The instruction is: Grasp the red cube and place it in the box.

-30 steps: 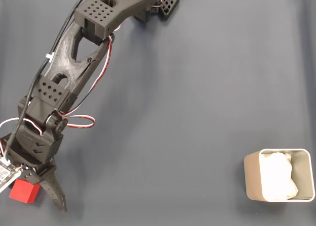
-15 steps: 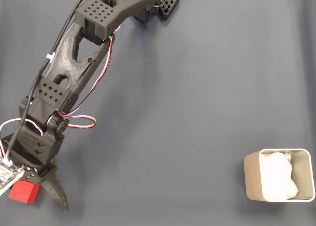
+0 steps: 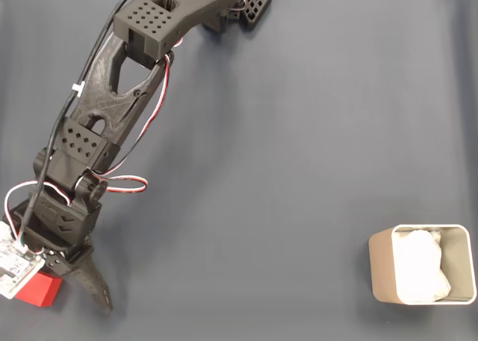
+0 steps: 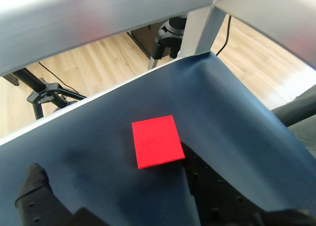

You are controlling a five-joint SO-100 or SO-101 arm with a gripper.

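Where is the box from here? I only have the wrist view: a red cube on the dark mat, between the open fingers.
Observer: In the fixed view the box sits at the lower right, while the red cube is at the lower left.
Operator: Which way is the box facing?
Observer: Its opening faces the camera above, with crumpled white paper inside.
Operator: How is the arm lying?
Observer: The arm stretches from the top edge down to the cube, along the left side of the mat.

dark blue mat (image 3: 299, 169), wooden floor (image 4: 98, 67)
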